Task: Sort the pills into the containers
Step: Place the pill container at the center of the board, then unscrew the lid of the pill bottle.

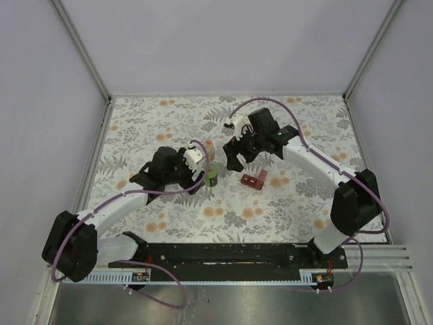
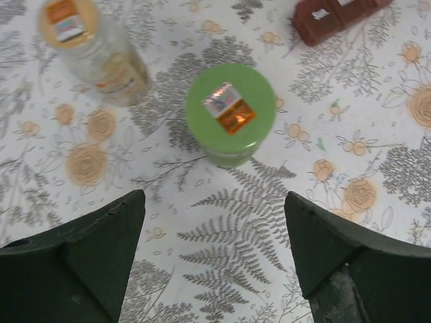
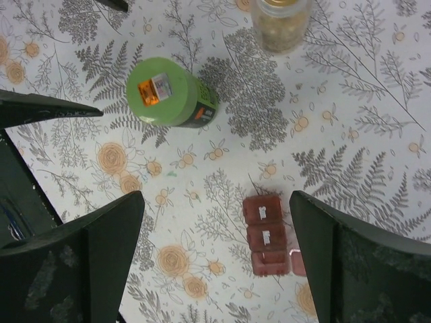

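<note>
The green bottle (image 2: 230, 111) stands upright, its green cap shut and topped with a small silver-and-orange sticker. Just behind it, away from the arm bases, the pale bottle (image 2: 94, 50) also stands upright, near it but not touching (orange on its lid, a yellowish fill behind the clear wall, too blurred to call pills). To the green bottle's right, well apart, the dark-red pill box (image 3: 267, 235) lies flat, with two white-marked lids closed in a row and the third lid open.
</note>
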You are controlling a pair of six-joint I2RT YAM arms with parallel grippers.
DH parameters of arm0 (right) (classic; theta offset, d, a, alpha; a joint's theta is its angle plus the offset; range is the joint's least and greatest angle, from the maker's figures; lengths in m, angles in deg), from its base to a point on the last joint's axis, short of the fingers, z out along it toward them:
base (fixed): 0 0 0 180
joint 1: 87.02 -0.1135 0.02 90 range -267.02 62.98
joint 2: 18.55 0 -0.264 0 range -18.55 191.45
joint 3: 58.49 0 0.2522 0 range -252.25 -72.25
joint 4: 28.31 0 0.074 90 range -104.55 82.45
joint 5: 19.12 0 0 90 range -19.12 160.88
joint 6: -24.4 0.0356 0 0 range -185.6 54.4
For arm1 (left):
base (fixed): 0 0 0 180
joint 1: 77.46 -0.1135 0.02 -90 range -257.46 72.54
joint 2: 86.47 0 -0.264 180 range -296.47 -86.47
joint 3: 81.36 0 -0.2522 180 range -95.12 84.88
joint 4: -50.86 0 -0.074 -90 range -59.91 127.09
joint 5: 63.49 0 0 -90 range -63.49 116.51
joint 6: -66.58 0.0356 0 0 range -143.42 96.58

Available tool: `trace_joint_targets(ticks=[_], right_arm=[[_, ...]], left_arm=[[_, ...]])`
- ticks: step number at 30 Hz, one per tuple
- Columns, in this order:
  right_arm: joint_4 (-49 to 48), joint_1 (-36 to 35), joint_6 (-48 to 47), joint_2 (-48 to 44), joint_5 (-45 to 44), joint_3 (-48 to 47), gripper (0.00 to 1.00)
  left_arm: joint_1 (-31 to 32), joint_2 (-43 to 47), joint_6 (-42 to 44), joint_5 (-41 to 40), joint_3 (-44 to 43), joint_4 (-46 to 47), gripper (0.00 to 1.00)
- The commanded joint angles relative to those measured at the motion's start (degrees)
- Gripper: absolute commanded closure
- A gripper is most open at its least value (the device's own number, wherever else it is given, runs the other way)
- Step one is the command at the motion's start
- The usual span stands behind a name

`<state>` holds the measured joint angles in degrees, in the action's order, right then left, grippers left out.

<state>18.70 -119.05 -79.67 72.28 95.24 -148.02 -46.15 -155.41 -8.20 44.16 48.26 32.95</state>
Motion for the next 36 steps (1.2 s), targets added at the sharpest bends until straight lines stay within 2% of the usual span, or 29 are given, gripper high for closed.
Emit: trace_joint_targets(ticks=[1,6,15,25,31,36], right_arm=[[-4.42,-3.82,2.20,3.82,-0.62,-4.47,0.01],[-5.83,-7.86,3.34,7.34,-5.01,-7.02,0.01],[-6.54,-13.84,4.84,13.84,-12.66,-11.51,0.03],[-5.04,-15.96,4.40,19.12,-19.00,-13.88,0.09],[-4.16,-15.96,4.40,20.09,-19.17,-13.88,0.20],[-2.94,-16.04,3.96,19.22,-19.17,-13.97,0.46]], left_arm=[[-4.58,4.25,0.59,2.04,0.06,0.20,0.12],[-8.19,7.15,2.44,0.46,-1.17,-6.92,0.12],[-17.42,11.37,4.37,3.79,-2.14,-14.40,0.13],[-19.71,12.70,5.08,5.81,-4.42,-17.65,0.13],[-19.62,11.91,4.82,6.87,-5.48,-17.66,0.13],[-19.62,10.77,4.29,8.62,-6.00,-17.04,0.13]])
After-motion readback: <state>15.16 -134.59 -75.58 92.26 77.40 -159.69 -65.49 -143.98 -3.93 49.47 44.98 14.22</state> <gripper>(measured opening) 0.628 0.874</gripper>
